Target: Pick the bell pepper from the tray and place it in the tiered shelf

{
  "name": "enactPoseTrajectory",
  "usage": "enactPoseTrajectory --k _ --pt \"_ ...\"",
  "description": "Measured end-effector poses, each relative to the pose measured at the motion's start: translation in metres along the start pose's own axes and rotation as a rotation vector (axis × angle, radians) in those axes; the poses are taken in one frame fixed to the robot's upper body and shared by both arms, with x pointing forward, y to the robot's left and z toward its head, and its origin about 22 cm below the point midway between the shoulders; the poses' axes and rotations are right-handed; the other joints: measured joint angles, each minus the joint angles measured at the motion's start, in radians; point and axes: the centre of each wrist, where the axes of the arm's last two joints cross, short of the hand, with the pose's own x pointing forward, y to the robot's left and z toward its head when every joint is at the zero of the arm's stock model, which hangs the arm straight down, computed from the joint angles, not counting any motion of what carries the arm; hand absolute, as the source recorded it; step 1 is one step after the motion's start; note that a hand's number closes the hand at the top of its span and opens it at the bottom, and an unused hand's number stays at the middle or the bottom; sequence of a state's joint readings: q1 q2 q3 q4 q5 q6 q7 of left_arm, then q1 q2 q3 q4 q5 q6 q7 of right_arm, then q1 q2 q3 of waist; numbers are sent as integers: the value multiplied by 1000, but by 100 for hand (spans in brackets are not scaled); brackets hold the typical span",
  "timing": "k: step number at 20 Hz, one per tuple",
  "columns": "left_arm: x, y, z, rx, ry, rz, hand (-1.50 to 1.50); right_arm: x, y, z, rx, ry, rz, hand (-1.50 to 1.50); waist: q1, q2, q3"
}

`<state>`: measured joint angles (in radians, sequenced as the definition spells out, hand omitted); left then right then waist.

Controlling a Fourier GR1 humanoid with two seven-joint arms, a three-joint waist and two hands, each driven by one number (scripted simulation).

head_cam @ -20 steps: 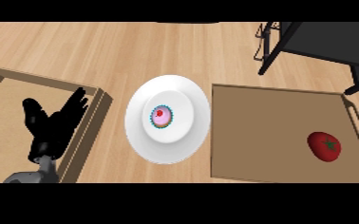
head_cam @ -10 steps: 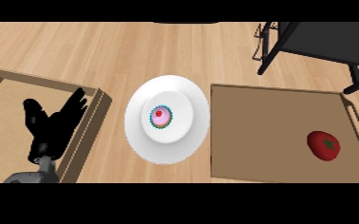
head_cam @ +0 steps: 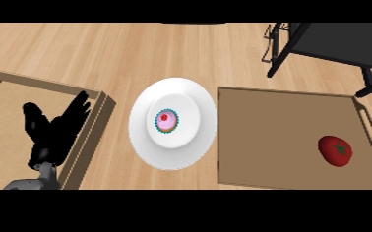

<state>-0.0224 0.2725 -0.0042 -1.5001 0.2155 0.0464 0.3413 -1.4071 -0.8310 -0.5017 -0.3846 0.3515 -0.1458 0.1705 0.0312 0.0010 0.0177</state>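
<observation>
Resting unchanged, left hand (head_cam: 54,128) (fingers up).

The tiered shelf (head_cam: 320,44) was cut off at the upper right; the left tray (head_cam: 94,128) ran past the left edge, its contents perhaps hidden.

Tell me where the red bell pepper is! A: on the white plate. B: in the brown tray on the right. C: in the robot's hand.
B: the red bell pepper lies in the brown tray at the view's right, beside the white plate.
</observation>
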Motion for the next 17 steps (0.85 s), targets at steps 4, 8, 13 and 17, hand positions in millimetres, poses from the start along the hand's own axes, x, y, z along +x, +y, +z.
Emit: enactPoseTrajectory --k 4,8,13,17 --pt "0 2 0 7 3 0 0 -1 -30 -3 -127 19 -3 -150 -6 -2 0" --pt "-1 3 1 17 9 4 0 -8 -72 -5 -245 53 -50 -150 -10 -2 -1" --pt "-3 3 1 22 2 3 0 -22 -120 -2 -300 88 -110 -150 -14 -6 1" --pt "-2 3 3 21 4 4 0 -32 -162 4 -282 95 -125 -150 -16 -6 -1"
